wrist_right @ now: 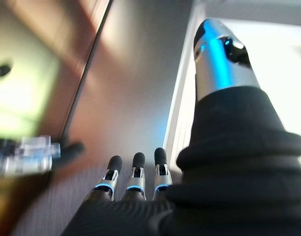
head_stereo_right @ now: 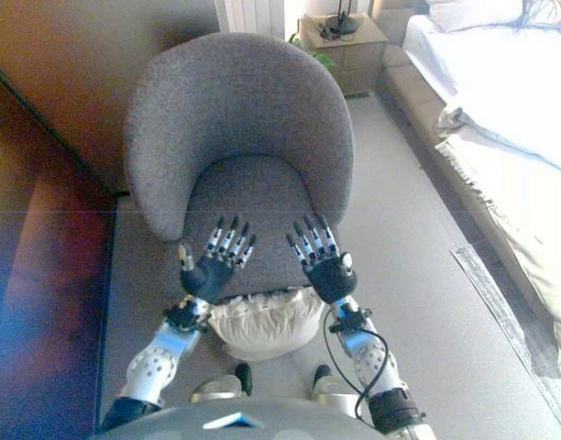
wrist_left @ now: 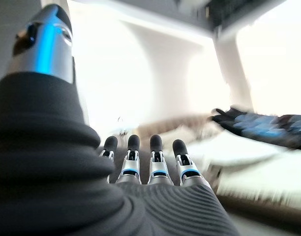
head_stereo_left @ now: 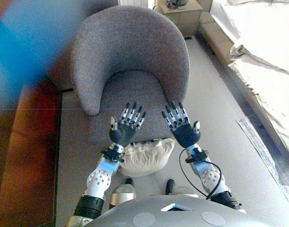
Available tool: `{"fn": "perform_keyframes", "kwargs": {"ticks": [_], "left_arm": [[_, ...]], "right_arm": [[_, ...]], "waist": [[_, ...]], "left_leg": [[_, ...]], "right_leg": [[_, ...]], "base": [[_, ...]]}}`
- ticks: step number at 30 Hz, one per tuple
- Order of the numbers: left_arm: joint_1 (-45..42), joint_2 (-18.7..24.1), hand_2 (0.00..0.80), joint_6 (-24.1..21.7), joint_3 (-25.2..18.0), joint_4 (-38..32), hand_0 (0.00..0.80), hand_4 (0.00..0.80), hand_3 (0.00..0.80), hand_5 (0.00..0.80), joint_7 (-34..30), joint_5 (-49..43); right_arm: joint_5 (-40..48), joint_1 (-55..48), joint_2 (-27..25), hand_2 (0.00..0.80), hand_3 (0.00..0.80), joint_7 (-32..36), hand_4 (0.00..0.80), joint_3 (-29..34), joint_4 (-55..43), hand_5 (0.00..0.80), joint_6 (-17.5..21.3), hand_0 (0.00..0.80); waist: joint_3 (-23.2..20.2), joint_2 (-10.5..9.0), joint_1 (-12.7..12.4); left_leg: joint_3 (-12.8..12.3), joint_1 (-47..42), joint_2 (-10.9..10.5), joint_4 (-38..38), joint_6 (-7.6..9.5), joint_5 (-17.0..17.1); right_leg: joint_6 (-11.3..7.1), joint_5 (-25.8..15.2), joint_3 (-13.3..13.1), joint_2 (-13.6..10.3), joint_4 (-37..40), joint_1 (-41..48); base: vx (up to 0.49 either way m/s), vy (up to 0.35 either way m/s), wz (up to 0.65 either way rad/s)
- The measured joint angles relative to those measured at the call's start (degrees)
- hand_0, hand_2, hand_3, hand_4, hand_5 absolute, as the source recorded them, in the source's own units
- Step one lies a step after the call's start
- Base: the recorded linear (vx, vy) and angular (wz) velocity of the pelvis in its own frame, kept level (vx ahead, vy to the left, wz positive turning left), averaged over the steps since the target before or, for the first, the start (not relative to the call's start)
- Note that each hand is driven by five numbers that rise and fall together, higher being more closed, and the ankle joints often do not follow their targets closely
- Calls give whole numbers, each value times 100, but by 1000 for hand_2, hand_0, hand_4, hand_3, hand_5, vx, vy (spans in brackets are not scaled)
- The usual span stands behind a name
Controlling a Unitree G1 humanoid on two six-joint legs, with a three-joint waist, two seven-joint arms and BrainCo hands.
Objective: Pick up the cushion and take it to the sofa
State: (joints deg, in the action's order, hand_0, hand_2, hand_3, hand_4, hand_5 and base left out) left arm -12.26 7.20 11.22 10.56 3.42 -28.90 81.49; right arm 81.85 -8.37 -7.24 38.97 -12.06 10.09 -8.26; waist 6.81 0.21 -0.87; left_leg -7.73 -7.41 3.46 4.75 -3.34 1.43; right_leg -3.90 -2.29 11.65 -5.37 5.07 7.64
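A cream cushion lies on the floor at the front edge of a grey tub armchair, close below me. My left hand and right hand are both raised above the cushion, fingers straight and spread, holding nothing. They hang over the chair's seat, one on each side of the cushion's top. The cushion also shows in the right eye view. In the left wrist view my fingers are straight, with the other hand showing blurred beyond them.
A bed with white bedding runs along the right. A small bedside cabinet stands behind the chair. A dark wooden wall or cupboard lines the left. Grey carpet lies between the chair and the bed.
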Motion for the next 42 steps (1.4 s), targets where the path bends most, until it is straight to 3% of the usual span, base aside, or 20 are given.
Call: {"fn": "perform_keyframes", "kwargs": {"ticks": [5, 20, 23, 26, 28, 30, 34, 42], "left_arm": [[-215, -7, 0, 102, -34, 0, 0, 0, 0, 0, -324, 83], [-307, 18, 0, 193, -79, -1, 0, 0, 0, 0, -269, 143], [-311, 36, 0, 14, -73, -2, 0, 0, 0, 0, -151, -6], [-308, 208, 0, -648, -52, -7, 0, 0, 0, 0, 204, -914], [-296, 642, 0, -1327, -96, -12, 0, 0, 0, 0, 721, -2048], [-297, 869, 0, -1602, -219, -13, 0, 0, 0, 0, 1074, -2661], [-298, 1084, 0, -1777, -567, 74, 0, 0, 0, 0, 2078, -3830], [-310, 1072, 0, -1929, -570, 778, 0, 0, 0, 0, 2857, -4472]], "right_arm": [[-1, -273, -48, 0, 0, 336, 0, 21, 0, 0, -55, 0], [-2, -351, -44, 0, 0, 460, 0, 11, 0, 0, -170, 0], [-109, -354, -56, 0, 0, 372, 0, 9, 0, 0, -102, 0], [-758, -356, -149, 0, 0, -53, 0, -32, -1, 0, 289, 0], [-1910, -368, -483, 0, 0, -779, 0, -89, 9, 0, 861, 0], [-2686, -403, -770, 0, 0, -1300, 0, -77, 21, 0, 1182, 0], [-4013, -438, -1180, 0, 0, -2394, 0, 154, 143, 0, 1510, 0], [-4843, -402, -1168, 0, 0, -3225, 0, 183, 556, 0, 1516, 0]], "waist": [[-76, 75, 3], [-222, 2, 1], [-223, 3, 0], [-224, 3, 0], [-224, 2, -2], [-224, 1, -2], [-223, -2, -2], [-59, -61, -21]], "left_leg": [[-3, -1, -1, 18, 1, 0], [-14, -32, -2, 17, 3, 3], [-13, -33, -2, 16, 3, 3], [-13, -34, -2, 16, 3, 3], [-12, -35, -3, 16, 3, 4], [-12, -34, -5, 17, 3, 4], [-11, -10, -1, 19, 3, 4], [18, 136, -8, -122, -4, -7]], "right_leg": [[-3, 8, -8, 3, -1, 0], [0, 5, -24, 4, -1, 0], [1, 5, -25, 5, -1, 1], [1, 5, -26, 5, -1, 1], [1, 5, -27, 5, -1, 1], [1, 5, -26, 3, 0, 2], [0, 6, -23, 4, 1, 8], [-27, 35, 19, -26, -31, -57]], "base": [[30, 7, -1], [0, 0, 0], [0, 0, 0], [0, 0, 0], [0, 0, 0], [0, 0, 0], [0, 0, 0], [-39, -9, 2]]}}
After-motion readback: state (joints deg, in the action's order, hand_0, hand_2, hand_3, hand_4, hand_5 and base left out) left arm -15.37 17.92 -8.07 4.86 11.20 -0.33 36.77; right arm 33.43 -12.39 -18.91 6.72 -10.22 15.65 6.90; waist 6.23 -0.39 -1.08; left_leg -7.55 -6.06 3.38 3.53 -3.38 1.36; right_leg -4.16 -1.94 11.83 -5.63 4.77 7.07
